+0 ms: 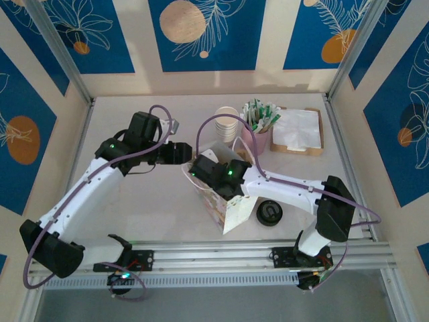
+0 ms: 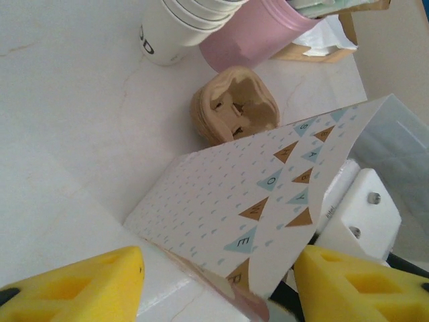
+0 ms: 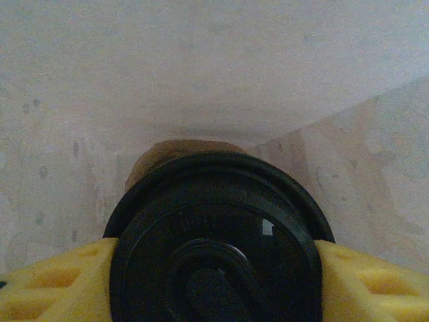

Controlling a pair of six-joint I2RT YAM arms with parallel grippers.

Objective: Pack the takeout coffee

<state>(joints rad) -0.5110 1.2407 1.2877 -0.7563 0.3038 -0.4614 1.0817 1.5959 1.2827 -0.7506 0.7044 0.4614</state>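
Three blue leaf-print walls [image 1: 208, 40] enclose the white marbled bench [image 1: 154, 201]; right jaws clamp a black-lidded cup [image 3: 214, 248] inside the flag-patterned bag [image 2: 234, 194], left jaws wide.

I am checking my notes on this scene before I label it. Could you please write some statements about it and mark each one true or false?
1. The right gripper holds a black-lidded cup inside the paper bag. True.
2. The left gripper is clamped shut on the bag. False: it is open, with its fingers on either side of the bag's edge.
3. A loose black lid lies on the table beside the bag. True.
4. The napkins are inside the bag. False: they sit in a wooden tray.
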